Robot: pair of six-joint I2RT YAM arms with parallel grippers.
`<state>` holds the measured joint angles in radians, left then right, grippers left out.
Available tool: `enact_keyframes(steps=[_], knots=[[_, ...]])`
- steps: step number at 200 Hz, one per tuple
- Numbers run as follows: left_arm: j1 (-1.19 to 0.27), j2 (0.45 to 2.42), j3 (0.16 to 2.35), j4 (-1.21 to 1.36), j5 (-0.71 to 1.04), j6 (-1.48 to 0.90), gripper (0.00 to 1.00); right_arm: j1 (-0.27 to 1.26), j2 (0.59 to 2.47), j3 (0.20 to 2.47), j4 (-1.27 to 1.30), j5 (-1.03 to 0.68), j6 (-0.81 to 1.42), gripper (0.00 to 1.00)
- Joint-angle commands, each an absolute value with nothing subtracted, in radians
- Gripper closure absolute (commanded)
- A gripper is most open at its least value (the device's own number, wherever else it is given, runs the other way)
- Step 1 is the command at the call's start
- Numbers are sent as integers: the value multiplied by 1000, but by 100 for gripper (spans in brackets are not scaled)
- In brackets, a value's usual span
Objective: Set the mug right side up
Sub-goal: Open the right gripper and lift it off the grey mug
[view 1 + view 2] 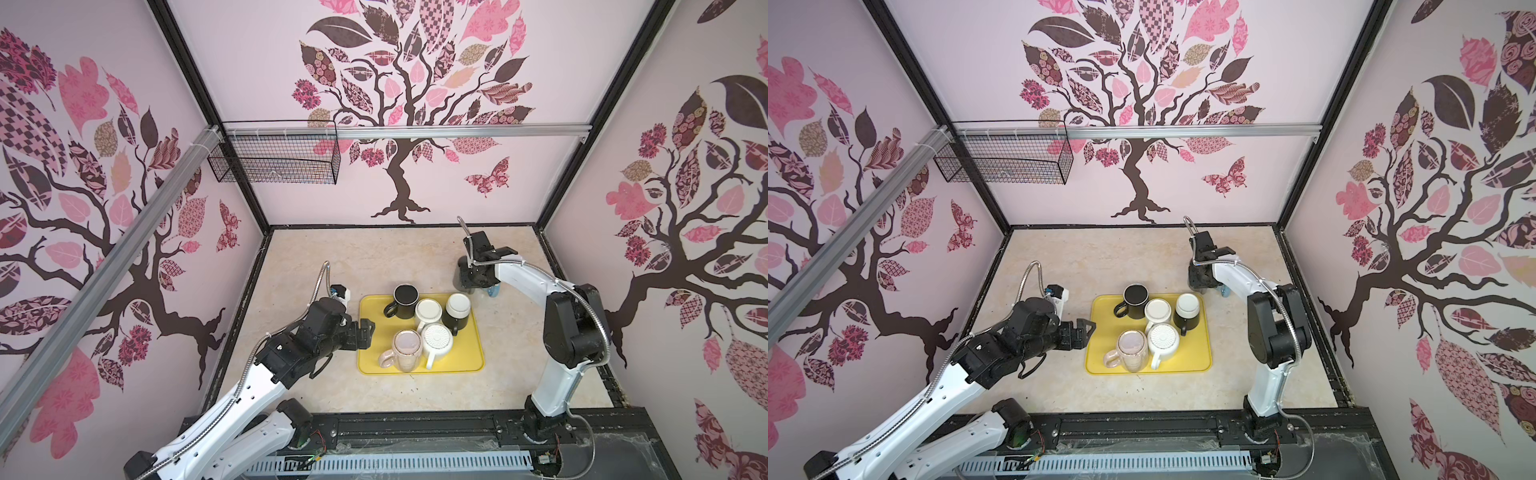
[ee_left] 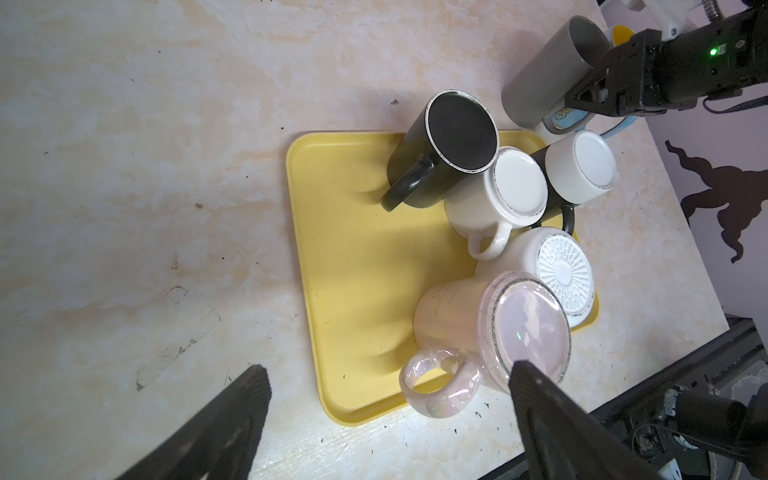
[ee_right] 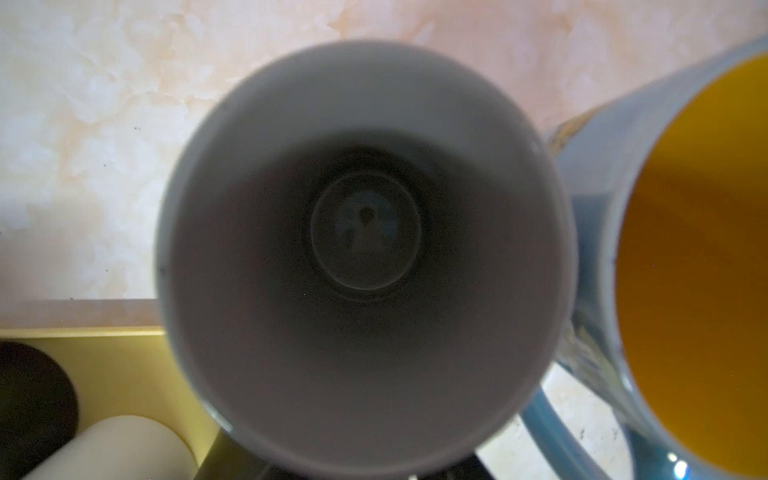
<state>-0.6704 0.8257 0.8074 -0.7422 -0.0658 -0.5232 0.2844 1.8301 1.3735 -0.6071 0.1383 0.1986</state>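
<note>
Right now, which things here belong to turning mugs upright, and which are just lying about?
Job: right gripper at the upright grey mug; blue mug, upright beside it; on the yellow tray, all-black mug, plain white mug, white-based black mug, ribbed-base white mug, pink mug; open left gripper.
Lying about: wire basket and aluminium rail on the walls.

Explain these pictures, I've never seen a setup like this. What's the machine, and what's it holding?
Two white robot arms work at a marbled table. Two pictures look down from overhead; two come from wrist cameras. A yellow plastic tray carries five upside-down mugs: black mug, white mug, black-and-white mug, ribbed white mug, pearly pink mug. Beside it stand a grey mug and a blue mug, both upright. The left gripper is open and empty. The right gripper hangs over the grey mug; its grip is unclear.
</note>
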Motion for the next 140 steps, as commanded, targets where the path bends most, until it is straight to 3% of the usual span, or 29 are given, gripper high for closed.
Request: enact_keyframes(steps=[1, 33, 97, 140], knots=[[-674, 827, 801, -721, -67, -520, 6, 278, 1847, 1409, -612, 148, 202, 57], [-674, 825, 800, -722, -66, -521, 6, 278, 1804, 1410, -633, 151, 218, 46], [-674, 835, 788, -693, -40, -537, 7, 320, 1555, 1333, -610, 274, 260, 44], [-679, 830, 742, -664, 27, -559, 17, 555, 1375, 1184, -437, 464, 228, 40]])
